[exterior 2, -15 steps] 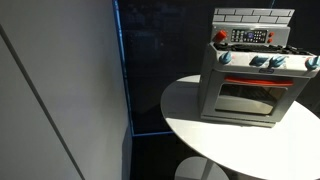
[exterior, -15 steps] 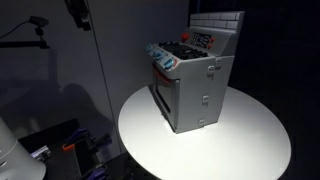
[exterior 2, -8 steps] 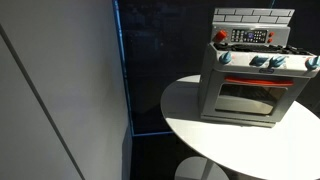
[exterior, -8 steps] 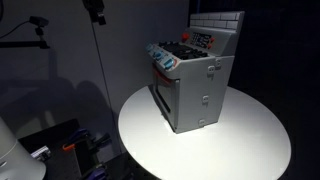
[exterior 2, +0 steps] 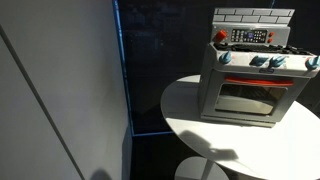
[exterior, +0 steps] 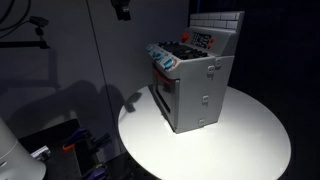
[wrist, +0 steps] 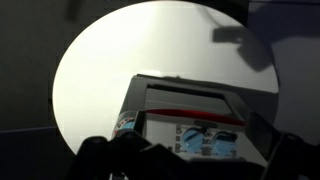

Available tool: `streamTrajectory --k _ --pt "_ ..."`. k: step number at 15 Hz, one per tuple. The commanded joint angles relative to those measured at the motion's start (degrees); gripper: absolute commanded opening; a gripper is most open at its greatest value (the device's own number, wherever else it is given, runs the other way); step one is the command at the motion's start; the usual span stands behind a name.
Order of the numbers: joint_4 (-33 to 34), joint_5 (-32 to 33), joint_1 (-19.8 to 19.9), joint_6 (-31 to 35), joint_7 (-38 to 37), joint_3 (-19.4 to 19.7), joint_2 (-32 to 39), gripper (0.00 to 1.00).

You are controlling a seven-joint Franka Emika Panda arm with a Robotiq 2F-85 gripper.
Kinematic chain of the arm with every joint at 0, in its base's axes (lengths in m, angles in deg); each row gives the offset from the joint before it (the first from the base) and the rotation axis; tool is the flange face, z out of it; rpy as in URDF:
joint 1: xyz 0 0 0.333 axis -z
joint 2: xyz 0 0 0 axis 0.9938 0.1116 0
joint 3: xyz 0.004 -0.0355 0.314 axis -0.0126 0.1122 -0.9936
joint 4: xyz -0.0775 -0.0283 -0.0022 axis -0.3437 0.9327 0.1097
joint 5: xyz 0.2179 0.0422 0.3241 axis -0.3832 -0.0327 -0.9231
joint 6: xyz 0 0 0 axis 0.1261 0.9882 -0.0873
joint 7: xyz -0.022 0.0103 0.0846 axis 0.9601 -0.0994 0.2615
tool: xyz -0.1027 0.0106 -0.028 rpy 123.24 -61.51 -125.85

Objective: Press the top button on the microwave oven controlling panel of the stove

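Grey stove (exterior: 195,85) in sight, held the gripper (exterior: 121,10) high and well apart, fully open; not yet near the buttons, but could later hit a lower button on the tiny panel (exterior 2: 250,36) through poor aim.

The room is dark, and light falls mainly on a round white table (exterior: 245,140) whose top looks bright and glossy in both exterior views and in the wrist view (wrist: 100,70). In an exterior view a plain grey wall panel (exterior 2: 55,80) fills the near side, edged by a thin dark blue vertical strip (exterior 2: 117,60), with blackness beyond it and the table's pedestal base (exterior 2: 205,170) dimly visible below. In an exterior view a grey backdrop (exterior: 75,70) carries soft shadows, a small camera on a stand (exterior: 38,22) sits high in the corner, and indistinct clutter (exterior: 70,147) lies on the dark floor.
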Motion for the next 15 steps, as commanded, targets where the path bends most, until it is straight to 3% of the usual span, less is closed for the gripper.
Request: streamTrajectory --k 1,10,15 --pt "4.4 3.6 1.6 1.4 -3.8 0.6 4.0 1.0" --pt "4.9 11.4 4.6 13.1 -10.3 1.5 8.9 1.0" --pt "3.6 13.0 4.5 14.9 -11.3 2.2 9.5 1.0"
